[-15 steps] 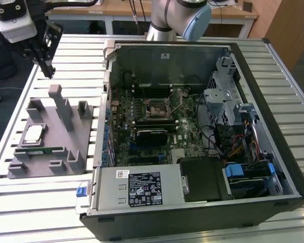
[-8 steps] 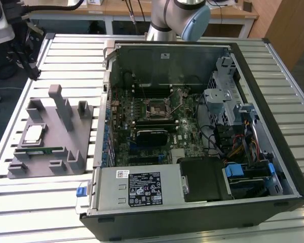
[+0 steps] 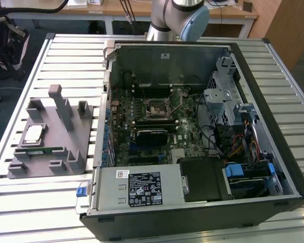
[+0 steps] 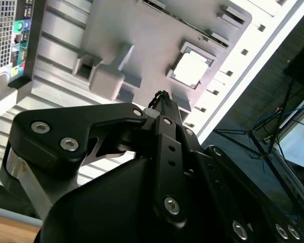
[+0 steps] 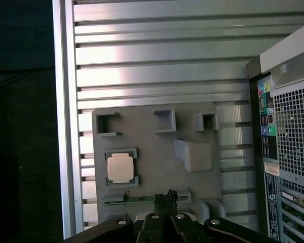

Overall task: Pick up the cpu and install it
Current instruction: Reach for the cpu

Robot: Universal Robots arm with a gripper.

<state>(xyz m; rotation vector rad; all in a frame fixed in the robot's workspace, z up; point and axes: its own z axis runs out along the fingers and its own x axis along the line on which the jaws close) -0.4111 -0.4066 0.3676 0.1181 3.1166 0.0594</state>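
1. Slatted metal table (image 3: pixel 40 202) carries everything, with desks and floor beyond its far edge
2. Counted: one grey tray (image 3: pixel 61 134), one cpu (image 3: pixel 33 132), one green memory stick (image 3: pixel 49 150), one open computer case (image 3: pixel 167 63) and one arm (image 3: pixel 185 17)
3. Only the arm's lower joints show, cut off at the far edge of the exterior view
4. The tray lies at the exterior view's left and the case just beside it at the right
5. The cpu lies flat, silvery top up, in a square pocket of the tray on the side away from the case; it is seen in both wrist views (image 4: pixel 192 68) (image 5: pixel 120 168)
6. The memory stick sits in a slot along the tray's near edge; in the first wrist view the gripper covers part of it
7. Several raised posts and pockets stand on the tray, some hidden behind the black gripper body in the second wrist view
8. Inside the case are a green board (image 3: pixel 187 136), one socket (image 3: pixel 157 108) with its frame lifted and its inside hard to make out, one black block (image 3: pixel 152 135) just near of the socket, one power supply (image 3: pixel 137 187) at the near wall, and cables (image 3: pixel 238 142) at the right
9. The gripper (image 5: pixel 167 195) (image 4: pixel 162 97) hangs high above the tray with its fingertips together and nothing between them, well above the cpu
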